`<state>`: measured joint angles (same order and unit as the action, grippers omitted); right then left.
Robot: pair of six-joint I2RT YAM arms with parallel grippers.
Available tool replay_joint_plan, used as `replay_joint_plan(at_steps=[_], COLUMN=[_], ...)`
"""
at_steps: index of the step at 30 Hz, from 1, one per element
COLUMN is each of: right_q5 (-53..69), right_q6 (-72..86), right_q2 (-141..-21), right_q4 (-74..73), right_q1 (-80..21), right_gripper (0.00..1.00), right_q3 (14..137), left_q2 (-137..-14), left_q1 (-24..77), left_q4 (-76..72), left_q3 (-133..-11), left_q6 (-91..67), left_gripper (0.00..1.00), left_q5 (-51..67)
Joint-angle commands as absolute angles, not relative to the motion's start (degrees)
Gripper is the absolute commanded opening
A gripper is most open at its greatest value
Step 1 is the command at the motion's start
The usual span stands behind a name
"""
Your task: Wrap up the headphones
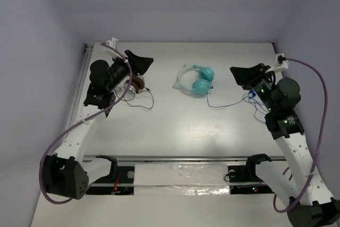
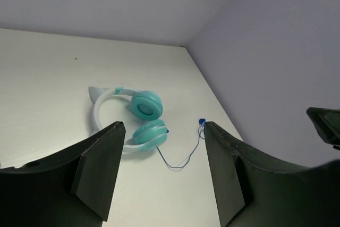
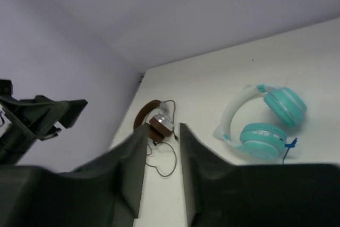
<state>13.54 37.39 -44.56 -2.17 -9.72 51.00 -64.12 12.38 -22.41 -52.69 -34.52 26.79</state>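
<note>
The headphones (image 1: 196, 81) lie flat at the table's middle back, with teal ear cups, a white headband and a thin blue cable (image 1: 228, 102) trailing right to a small tangle by my right arm. My left gripper (image 1: 142, 62) is open and empty, held above the table left of them. My right gripper (image 1: 243, 74) is open by a narrow gap and empty, held to their right. In the left wrist view the headphones (image 2: 139, 116) and cable (image 2: 183, 159) show between the open fingers (image 2: 101, 168). The right wrist view shows the headphones (image 3: 265, 120) right of its fingers (image 3: 202, 174).
Brown-banded headphones (image 1: 137, 84) with a thin black cable (image 1: 146, 102) lie under my left gripper; they also show in the right wrist view (image 3: 154, 118). Walls close the table at the back and both sides. A metal rail (image 1: 175, 158) runs along the near edge.
</note>
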Motion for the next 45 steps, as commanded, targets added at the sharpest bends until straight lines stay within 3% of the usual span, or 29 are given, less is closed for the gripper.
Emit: replay_joint_plan(at_steps=[1, 2, 4, 5, 9, 12, 17, 20, 21, 24, 28, 45], right_q5=[15.2, 15.5, 15.5, 15.7, 17.0, 16.7, 15.7, 15.0, 14.9, 14.8, 15.6, 15.2], right_q6=[37.9, 37.7, 37.4, 37.5, 38.3, 38.2, 37.4, 37.2, 37.1, 36.9, 37.3, 36.8], right_q2=[-43.9, -44.1, -44.2, -44.5, -45.4, -45.4, -46.1, -46.1, -45.9, -45.6, -46.6, -46.7], right_q4=[1.1, 0.9, 0.5, 0.6, 1.8, 2.0, 1.1, 0.6, 0.4, 0.5, 0.8, 0.2], right_q1=[-9.3, -9.3, -9.3, -9.3, -9.3, -9.3, -9.9, -9.9, -10.5, -10.5, -10.5, -11.5], right_gripper=[0.34, 0.14, 0.00, 0.00, 0.00, 0.00, 0.00, 0.00, 0.00, 0.00, 0.00, 0.00], right_q3=[49.9, 49.7, 49.6, 49.6, 48.9, 47.9, 46.1, 45.4, 45.4, 44.7, 44.9, 45.4], left_q2=[-64.6, -64.9, -66.6, -67.4, -75.5, -82.3, -94.5, -103.2, -107.3, -113.4, -118.6, -134.1], left_q1=[12.6, 12.6, 12.6, 13.4, 15.8, 19.7, 23.7, 23.7, 23.7, 24.3, 26.2, 30.4], left_q4=[-24.6, -24.2, -23.1, -22.1, -19.4, -16.1, -8.1, -3.0, -1.6, 1.7, 3.7, 10.4], left_q3=[-56.1, -56.2, -56.9, -57.6, -60.6, -65.7, -80.0, -88.1, -90.2, -96.3, -101.2, -112.7], left_q6=[-33.7, -32.9, -32.3, -32.3, -31.0, -27.5, -13.0, -6.9, -5.7, -2.2, -0.7, -0.4], left_gripper=[0.59, 0.59, 0.56, 0.54, 0.17, 0.00, 0.04, 0.18, 0.29, 0.47, 0.56, 0.54], left_q5=[26.7, 26.6, 26.0, 22.4, 15.0, 7.3, -1.3, 0.9, 3.0, 10.0, 14.9, 6.4])
